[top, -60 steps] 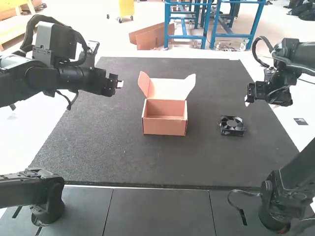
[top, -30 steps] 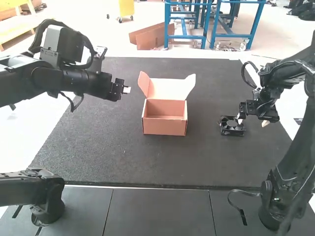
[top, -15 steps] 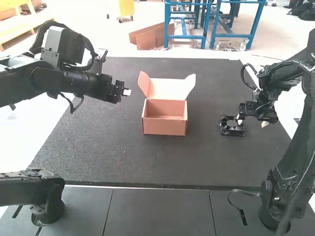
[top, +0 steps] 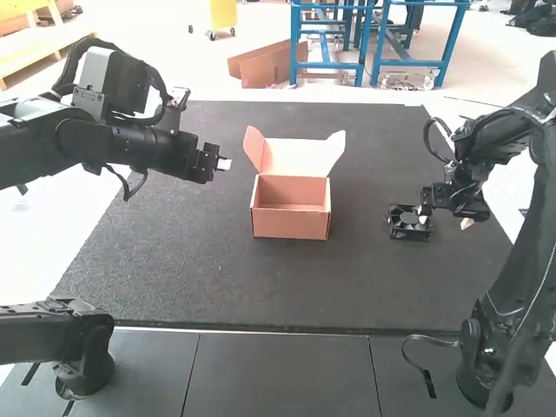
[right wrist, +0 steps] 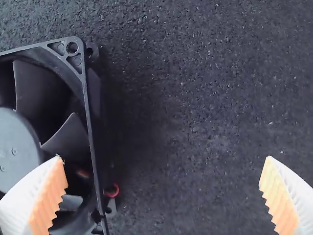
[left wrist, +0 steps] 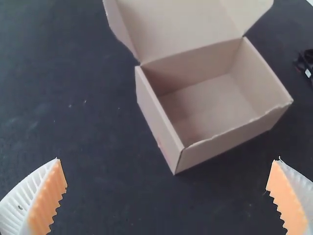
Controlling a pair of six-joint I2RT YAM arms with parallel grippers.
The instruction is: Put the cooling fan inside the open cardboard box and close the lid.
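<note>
The black square cooling fan (top: 409, 222) lies flat on the dark mat, to the right of the open cardboard box (top: 291, 207). The box's lid stands up at its back with both side flaps spread, and its inside (left wrist: 210, 105) holds nothing. My right gripper (top: 446, 217) is low at the fan's right edge and open. In the right wrist view one finger (right wrist: 41, 200) is over the fan (right wrist: 44, 132) and the other finger (right wrist: 283, 196) is over bare mat. My left gripper (top: 217, 161) hangs open above the mat, left of the box and apart from it, with nothing between its fingers (left wrist: 44, 196).
The dark mat (top: 174, 252) covers the table's middle, with pale table around it and a dark front strip (top: 278, 373). Both arm bases stand at the front corners. Bare mat lies in front of the box and between the box and the fan.
My right gripper has come down from above the mat's right edge to the fan. My left gripper has moved a little toward the box. The box and fan stay put.
</note>
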